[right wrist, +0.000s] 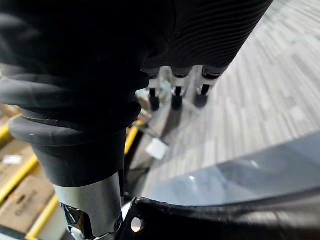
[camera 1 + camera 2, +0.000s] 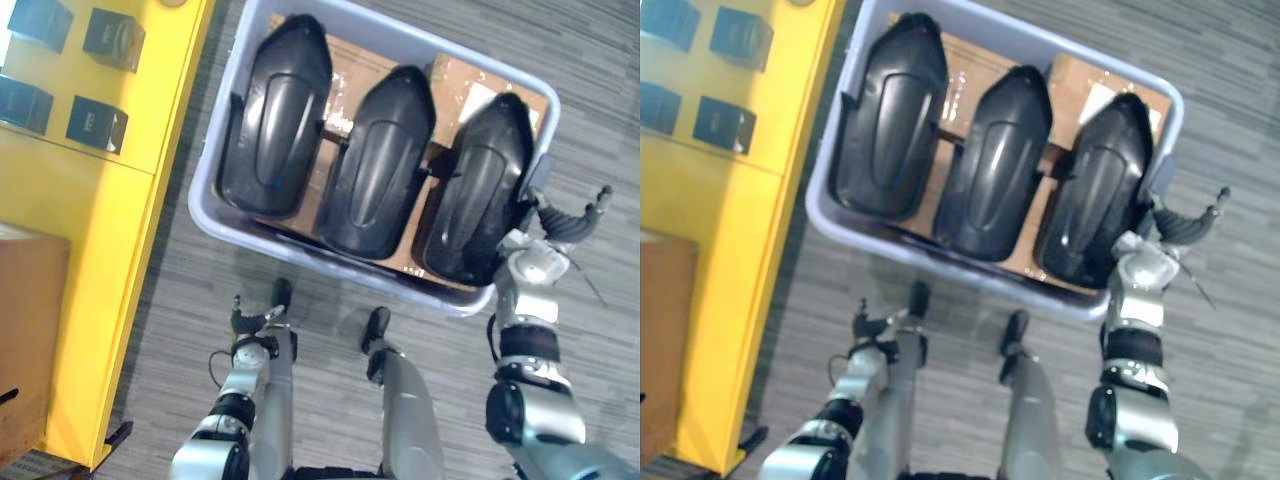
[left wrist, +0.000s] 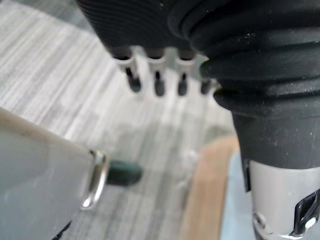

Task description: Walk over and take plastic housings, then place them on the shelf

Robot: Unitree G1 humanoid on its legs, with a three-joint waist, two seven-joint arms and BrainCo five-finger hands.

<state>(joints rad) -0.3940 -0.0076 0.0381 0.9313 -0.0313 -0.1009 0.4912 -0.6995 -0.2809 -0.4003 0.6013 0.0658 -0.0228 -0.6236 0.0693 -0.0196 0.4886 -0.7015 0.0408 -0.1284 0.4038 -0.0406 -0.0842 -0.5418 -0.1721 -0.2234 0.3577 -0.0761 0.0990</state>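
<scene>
Three black plastic housings lie side by side in a pale grey bin (image 2: 392, 38) on the floor: the left housing (image 2: 275, 115), the middle one (image 2: 378, 160) and the right one (image 2: 485, 185). My right hand (image 2: 558, 222) is at the bin's right rim, beside the right housing, with its fingers (image 1: 175, 95) straight and spread. The edge of that housing (image 1: 225, 215) shows just under the thumb. Low by my side, short of the bin's near rim, my left hand (image 2: 252, 322) hangs with relaxed fingers (image 3: 157, 85) and holds nothing.
A yellow shelf (image 2: 150, 90) stands to the left of the bin, with several small black boxes (image 2: 113, 38) on it. A brown cardboard box (image 2: 25, 340) sits at the lower left. Grey striped carpet surrounds the bin.
</scene>
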